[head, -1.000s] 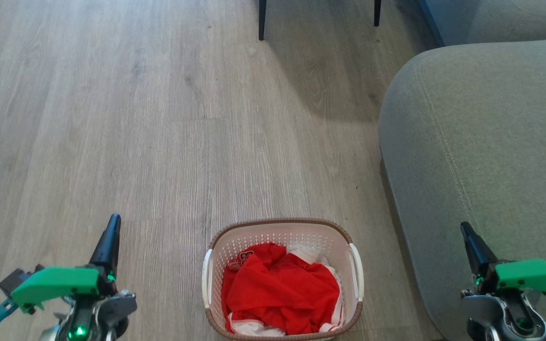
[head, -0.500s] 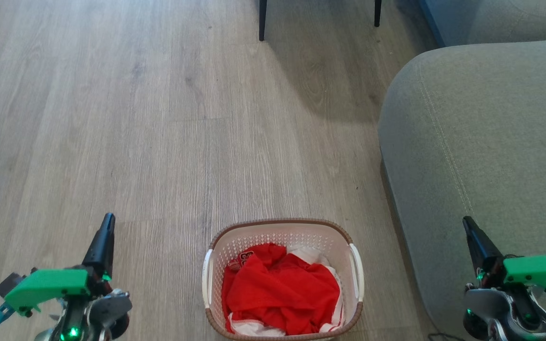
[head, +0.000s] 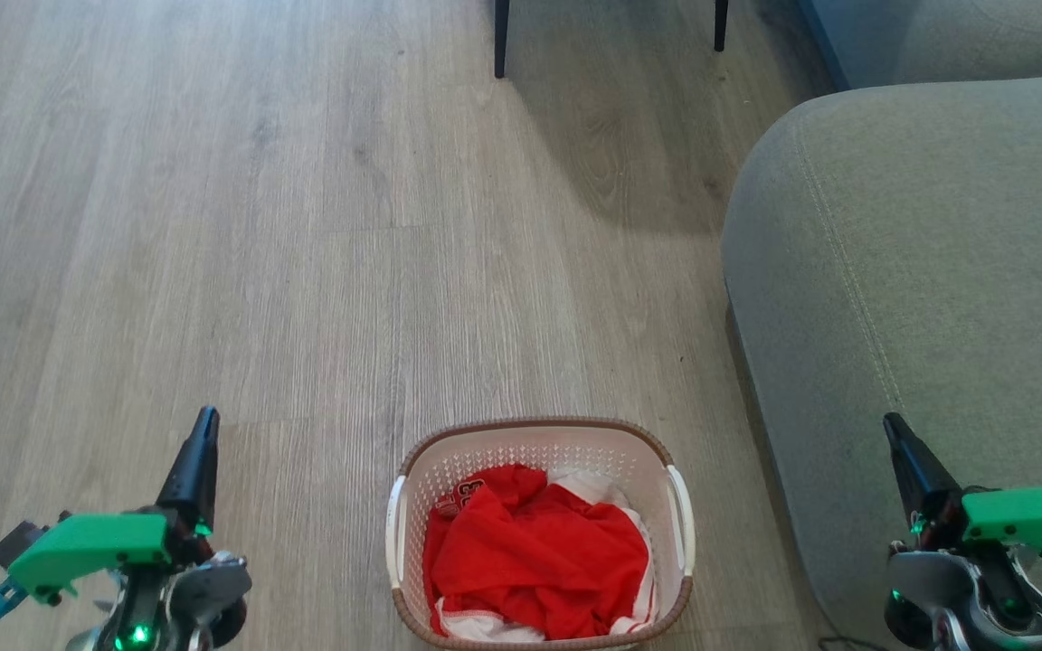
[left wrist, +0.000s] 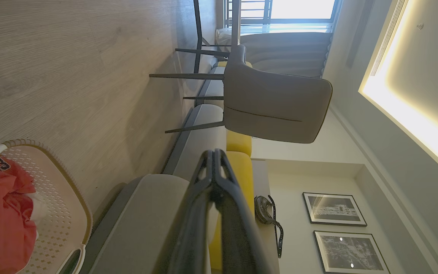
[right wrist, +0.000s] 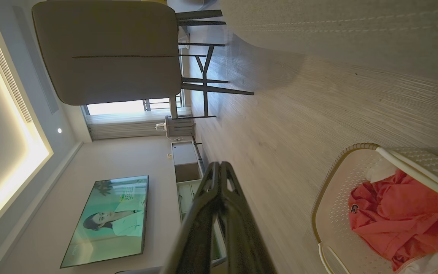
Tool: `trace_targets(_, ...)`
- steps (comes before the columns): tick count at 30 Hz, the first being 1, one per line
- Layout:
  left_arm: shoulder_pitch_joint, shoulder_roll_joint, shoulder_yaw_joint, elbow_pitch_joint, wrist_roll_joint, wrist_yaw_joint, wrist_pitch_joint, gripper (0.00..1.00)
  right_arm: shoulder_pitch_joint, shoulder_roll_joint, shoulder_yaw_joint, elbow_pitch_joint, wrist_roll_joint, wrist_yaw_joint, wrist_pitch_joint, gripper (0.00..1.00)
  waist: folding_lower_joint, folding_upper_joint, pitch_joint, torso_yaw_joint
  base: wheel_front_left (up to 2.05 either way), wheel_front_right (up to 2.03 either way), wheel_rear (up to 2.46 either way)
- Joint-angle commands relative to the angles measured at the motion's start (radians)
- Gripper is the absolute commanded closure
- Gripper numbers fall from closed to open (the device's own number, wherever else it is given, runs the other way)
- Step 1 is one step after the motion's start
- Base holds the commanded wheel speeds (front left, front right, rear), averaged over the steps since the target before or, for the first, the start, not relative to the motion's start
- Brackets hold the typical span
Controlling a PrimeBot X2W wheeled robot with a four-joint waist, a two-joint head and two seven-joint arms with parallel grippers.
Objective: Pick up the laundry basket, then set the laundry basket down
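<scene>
Two grippers, head view: the left gripper (head: 205, 418) stands at the near left and the right gripper (head: 889, 423) at the near right. Each is a dark pointed pair of fingers on a green housing, aimed toward the far side and holding nothing.
Basket, head view: the small white perforated plastic laundry basket with a brown woven-look rim (head: 535, 421) sits on the floor at near centre, between the two grippers and apart from both. Its white side handles face left and right.
Contents, head view: a crumpled red fabric garment (head: 535, 556) fills most of it, with white cloth (head: 589, 486) showing at the far right and along the near edge.
Surroundings, head view: a pale grey-brown wood plank floor (head: 304, 226). A grey upholstered sofa (head: 919, 271) lies just right of the basket, and the right gripper shows against it. Two thin dark chair legs (head: 500, 36) stand at the far edge.
Left gripper, left wrist view: the fingertips are pressed together with nothing between them. The basket lies on the floor to their right, untouched. Farther off are a grey padded chair (left wrist: 276, 106) on thin dark legs, yellow cushions (left wrist: 240, 142) and two framed pictures (left wrist: 333, 209) on a wall.
Right gripper, right wrist view: the fingertips are closed against each other and empty. The basket lies on the floor to their left, clear of them. A lit wall-mounted flat screen (right wrist: 108, 219) hangs at the far side.
</scene>
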Motion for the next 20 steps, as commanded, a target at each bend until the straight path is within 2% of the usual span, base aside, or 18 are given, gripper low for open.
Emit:
trace_targets(1,-0.059,0.01,0.039,-0.03,0.004,-0.007,0.009,1.0,-0.045,-0.009,0.014,-0.032,-0.001,0.007,0.006,1.0,0.0,0.0,0.0,0.0,0.0,0.0,0.0)
trace_targets(20,-0.059,0.005,0.045,-0.029,0.01,-0.007,0.015,1.0,-0.046,-0.005,0.008,-0.032,-0.005,0.007,0.011,1.0,0.0,0.0,0.0,0.0,0.0,0.0,0.0)
